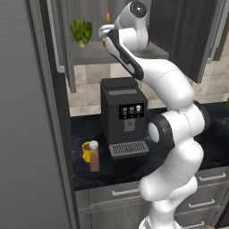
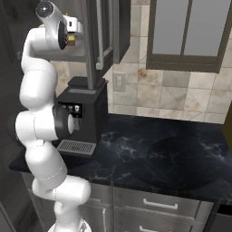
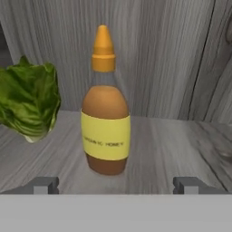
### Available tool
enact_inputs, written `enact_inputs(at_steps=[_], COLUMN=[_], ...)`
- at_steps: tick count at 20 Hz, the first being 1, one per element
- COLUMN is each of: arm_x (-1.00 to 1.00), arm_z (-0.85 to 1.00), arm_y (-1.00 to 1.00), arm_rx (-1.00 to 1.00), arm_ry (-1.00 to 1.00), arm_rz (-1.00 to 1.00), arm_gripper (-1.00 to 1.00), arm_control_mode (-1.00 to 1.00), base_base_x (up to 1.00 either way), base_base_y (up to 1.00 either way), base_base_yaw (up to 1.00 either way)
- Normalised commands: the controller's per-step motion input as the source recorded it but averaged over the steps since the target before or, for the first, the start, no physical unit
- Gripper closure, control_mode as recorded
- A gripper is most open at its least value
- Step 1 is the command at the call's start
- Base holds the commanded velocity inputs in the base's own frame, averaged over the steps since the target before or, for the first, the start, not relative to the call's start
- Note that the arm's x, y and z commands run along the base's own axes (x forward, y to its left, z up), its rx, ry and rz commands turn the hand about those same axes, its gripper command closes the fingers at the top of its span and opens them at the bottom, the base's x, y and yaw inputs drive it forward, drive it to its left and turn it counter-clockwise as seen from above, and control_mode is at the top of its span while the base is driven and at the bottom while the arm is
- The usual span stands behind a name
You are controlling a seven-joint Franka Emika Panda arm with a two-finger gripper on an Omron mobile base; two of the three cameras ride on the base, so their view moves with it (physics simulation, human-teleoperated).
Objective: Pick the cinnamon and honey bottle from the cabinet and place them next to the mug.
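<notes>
The honey bottle [image 3: 105, 113] stands upright on the cabinet [image 3: 181, 68] shelf, beside a leafy green [image 3: 28, 102]. It is judged rigid, light and smooth-sided, so slip is possible; the narrow neck gives poor purchase. Grip across the wide labelled body. The tool [image 3: 117, 185] is fully open and empty, its fingertips [image 3: 43, 185] level with the base of the bottle, one either side, not touching. The arm reaches high into the cabinet, hand horizontal. On the counter [image 1: 89, 174] the cinnamon [image 1: 94, 156] already stands just beside the mug [image 1: 86, 151].
</notes>
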Motion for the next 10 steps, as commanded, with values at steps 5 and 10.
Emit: enact_inputs(at_steps=[5,10], arm_x=[0.31,0.17], arm_z=[0.0,0.0], arm_y=[0.0,0.0], arm_rx=[0.0,0.0], arm_ry=[0.0,0.0], arm_rz=[0.0,0.0], arm_gripper=[-1.0,-1.0], arm_control_mode=[-1.0,-1.0], base_base_x=[0.0,0.0], base_base_y=[0.0,0.0], base_base_yaw=[0.0,0.0])
